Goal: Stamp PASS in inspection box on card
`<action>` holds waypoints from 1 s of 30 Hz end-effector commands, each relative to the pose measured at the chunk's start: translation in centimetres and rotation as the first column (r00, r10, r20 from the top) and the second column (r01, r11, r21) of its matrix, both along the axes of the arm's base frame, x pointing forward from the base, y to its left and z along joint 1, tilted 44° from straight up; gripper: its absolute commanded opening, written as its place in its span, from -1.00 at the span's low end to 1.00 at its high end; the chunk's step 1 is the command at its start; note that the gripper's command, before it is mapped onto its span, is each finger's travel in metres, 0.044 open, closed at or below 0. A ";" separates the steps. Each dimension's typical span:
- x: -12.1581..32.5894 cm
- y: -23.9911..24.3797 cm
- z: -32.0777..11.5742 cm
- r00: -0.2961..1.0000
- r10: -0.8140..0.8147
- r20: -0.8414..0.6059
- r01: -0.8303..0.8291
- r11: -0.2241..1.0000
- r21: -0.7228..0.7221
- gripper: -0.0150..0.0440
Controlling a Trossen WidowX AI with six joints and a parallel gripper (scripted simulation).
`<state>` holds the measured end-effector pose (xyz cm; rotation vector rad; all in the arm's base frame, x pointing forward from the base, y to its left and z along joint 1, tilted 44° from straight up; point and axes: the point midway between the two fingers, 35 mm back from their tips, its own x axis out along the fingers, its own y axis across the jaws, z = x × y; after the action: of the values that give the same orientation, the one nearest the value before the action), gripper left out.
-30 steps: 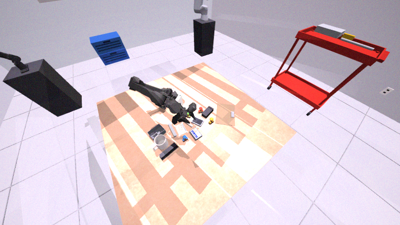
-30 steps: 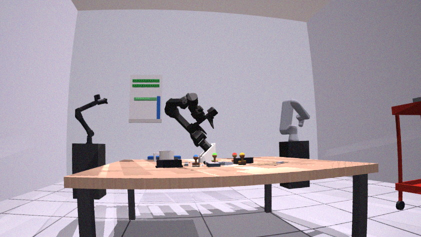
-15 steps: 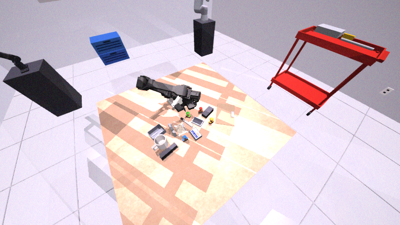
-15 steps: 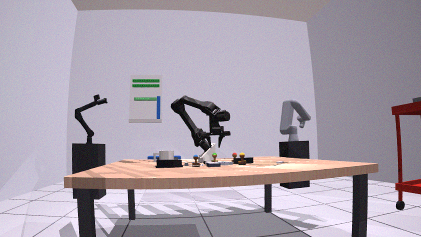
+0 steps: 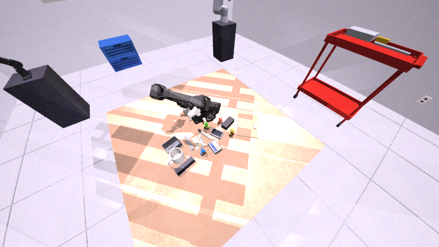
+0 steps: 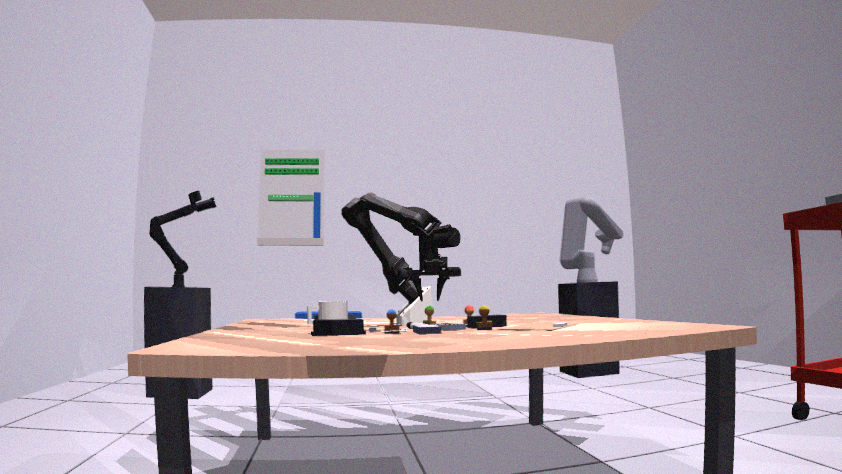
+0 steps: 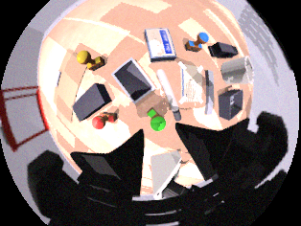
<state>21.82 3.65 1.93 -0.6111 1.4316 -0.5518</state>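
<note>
The end effector (image 5: 205,121) (image 6: 430,299) (image 7: 159,128) is open and empty; the green stamp (image 5: 206,125) (image 6: 429,310) (image 7: 158,124), probably PASS, stands upright just below its fingertips, near the wrist view's centre, between them.

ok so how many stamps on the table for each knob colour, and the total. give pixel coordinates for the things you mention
green (image 5: 206,125) (image 6: 429,309) (image 7: 158,124): 1
red (image 5: 220,119) (image 6: 469,309) (image 7: 99,123): 1
yellow (image 5: 232,131) (image 6: 484,309) (image 7: 83,56): 1
blue (image 5: 202,150) (image 6: 391,312) (image 7: 202,37): 1
total: 4 stamps
</note>
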 end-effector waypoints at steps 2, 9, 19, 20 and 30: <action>0.0 -0.6 -0.6 1.000 0.002 -0.004 -0.002 1.000 -0.006 0.28; 0.1 -1.4 -1.4 1.000 0.002 -0.004 -0.002 1.000 -0.006 0.28; 0.1 -2.5 -2.6 1.000 0.002 -0.004 -0.002 1.000 -0.007 0.28; 0.1 -2.6 -2.7 1.000 0.002 -0.004 -0.002 1.000 -0.007 0.28; 0.0 -3.8 -3.8 1.000 0.002 -0.003 -0.002 1.000 -0.010 0.28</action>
<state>21.98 0.25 -1.59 -0.6132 1.4291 -0.5546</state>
